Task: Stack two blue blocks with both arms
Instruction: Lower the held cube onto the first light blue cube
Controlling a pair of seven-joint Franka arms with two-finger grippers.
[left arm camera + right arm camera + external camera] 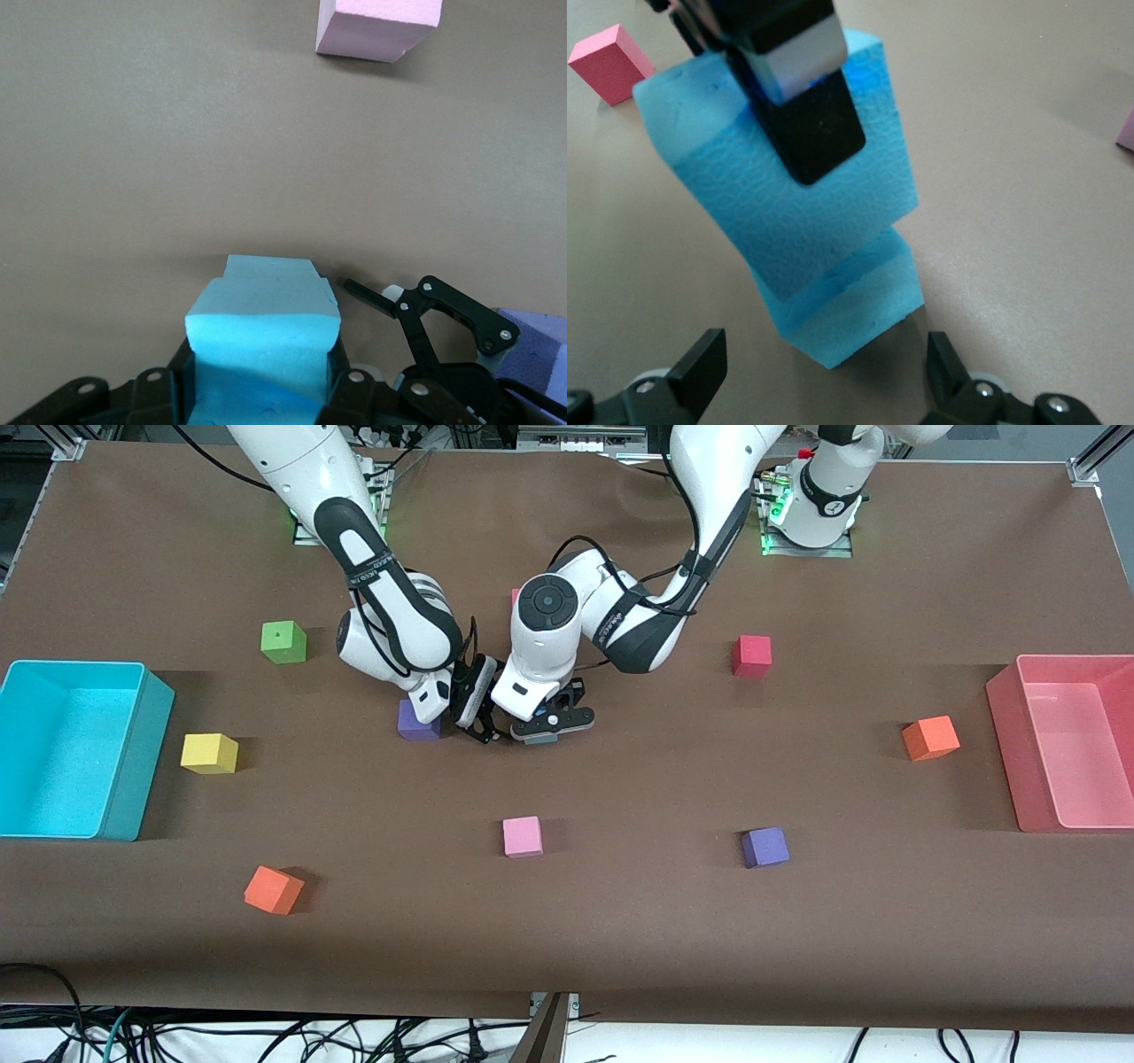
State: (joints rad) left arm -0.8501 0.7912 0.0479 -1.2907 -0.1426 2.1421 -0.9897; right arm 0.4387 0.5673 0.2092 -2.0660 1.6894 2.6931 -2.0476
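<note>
The turquoise bin [142, 779] shows nothing inside. Mid-table, the right gripper [474, 724] stands spread, facing the lower blue block [850, 310]. The upper blue block [726, 177] rests on it (skewed, overhanging), pinched from above by the left gripper [261, 376]. The pink bin [1001, 700] also shows nothing inside.

A: What are the two things shown?
B: Two sky-blue foam cubes, alike in size. The upper cube [771, 168] sits on the lower cube [850, 310], near the bench's middle.

A: How do they sit?
B: The lower rests flat on the bench. The upper is twisted slightly off the lower's edges, and the left claw [261, 381] pinches its sides.
</note>
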